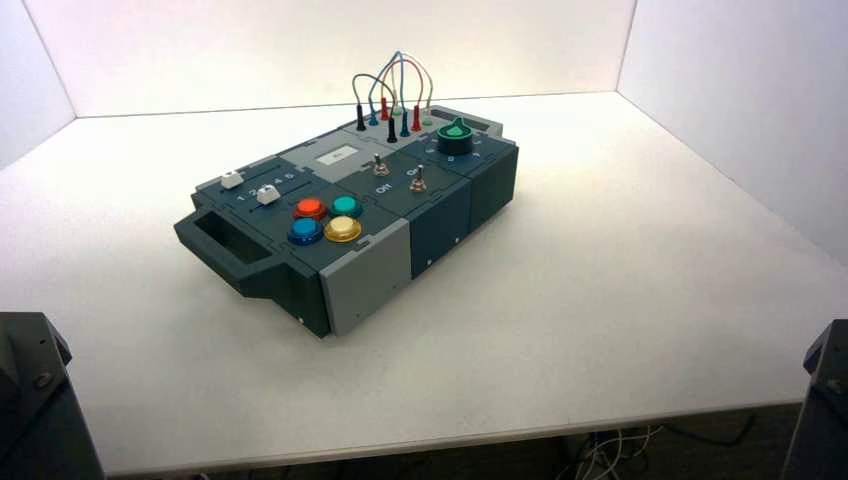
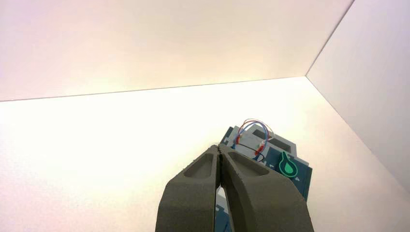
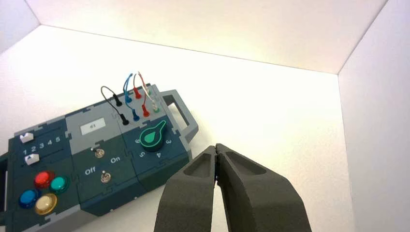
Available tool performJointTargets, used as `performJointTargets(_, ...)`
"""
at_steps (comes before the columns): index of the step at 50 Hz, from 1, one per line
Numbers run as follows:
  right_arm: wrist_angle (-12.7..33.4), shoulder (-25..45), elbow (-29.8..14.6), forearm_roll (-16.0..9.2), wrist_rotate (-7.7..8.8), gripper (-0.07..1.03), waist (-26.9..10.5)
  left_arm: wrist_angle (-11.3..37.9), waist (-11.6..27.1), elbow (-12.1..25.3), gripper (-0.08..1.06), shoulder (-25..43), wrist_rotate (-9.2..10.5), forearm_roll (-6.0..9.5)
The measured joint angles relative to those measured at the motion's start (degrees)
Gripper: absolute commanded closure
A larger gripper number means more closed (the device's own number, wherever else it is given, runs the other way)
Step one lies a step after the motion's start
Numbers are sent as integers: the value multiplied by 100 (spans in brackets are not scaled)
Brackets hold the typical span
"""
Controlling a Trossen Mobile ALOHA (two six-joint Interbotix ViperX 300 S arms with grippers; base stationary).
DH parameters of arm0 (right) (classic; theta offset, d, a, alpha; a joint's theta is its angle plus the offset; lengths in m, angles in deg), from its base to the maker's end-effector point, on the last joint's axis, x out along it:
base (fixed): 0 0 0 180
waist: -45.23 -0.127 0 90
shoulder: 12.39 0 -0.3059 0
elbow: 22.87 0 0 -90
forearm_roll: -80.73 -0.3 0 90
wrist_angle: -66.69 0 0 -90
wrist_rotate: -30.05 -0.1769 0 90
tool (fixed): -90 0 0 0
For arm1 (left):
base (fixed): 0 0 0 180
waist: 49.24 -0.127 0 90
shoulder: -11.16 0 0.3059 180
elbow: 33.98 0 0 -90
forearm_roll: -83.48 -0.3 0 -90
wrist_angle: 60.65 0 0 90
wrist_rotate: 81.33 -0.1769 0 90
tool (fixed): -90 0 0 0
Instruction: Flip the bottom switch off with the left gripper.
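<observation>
Left gripper's (image 2: 219,146) fingers (image 2: 191,193) stand well off bottom switch (image 3: 106,178).

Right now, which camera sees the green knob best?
The right wrist view: the knob shows big, with numbers around it. The high view shows it smaller; in the left wrist view, it peeks out beyond the claw.

Matt, plastic-looking box (image 1: 300,175) in dark and light grey, with smooth, glossy domed buttons (image 3: 44,179) and shiny metal toggle switches (image 3: 99,153), on a smooth white surface (image 1: 560,320).
</observation>
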Motion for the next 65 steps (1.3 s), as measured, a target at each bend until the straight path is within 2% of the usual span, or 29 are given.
performJointTargets(14, 26, 141, 0, 0, 0, 99, 0, 396, 9, 9, 101, -18, 0, 114)
performJointTargets(21, 62, 158, 0, -88, 0, 99, 0, 615, 9, 9, 101, -26, 9, 149)
performJointTargets(29, 211, 352, -62, -167, 0, 98, -9, 747, 62, -26, 101, -18, 132, 387)
performJointTargets(32, 281, 501, -141, -202, 0, 98, -9, 765, 62, -79, 101, 26, 149, 431)
performJointTargets(39, 519, 1116, -536, -237, 0, 96, -62, 800, 62, -229, 101, 343, 202, 501)
performJointTargets(49, 870, 2364, -1345, -246, 53, 88, -105, 1169, 79, -220, 101, 993, 202, 642)
performJointTargets(59, 1099, 3647, -2171, -246, 114, 80, -114, 1582, 176, -246, 101, 1151, 202, 949)
performJointTargets(63, 1213, 4228, -2558, -237, 141, 68, -132, 1758, 220, -299, 101, 1046, 202, 1116)
performJointTargets(65, 1222, 4351, -2654, -246, 158, 67, -123, 1793, 229, -316, 101, 1020, 202, 1151)
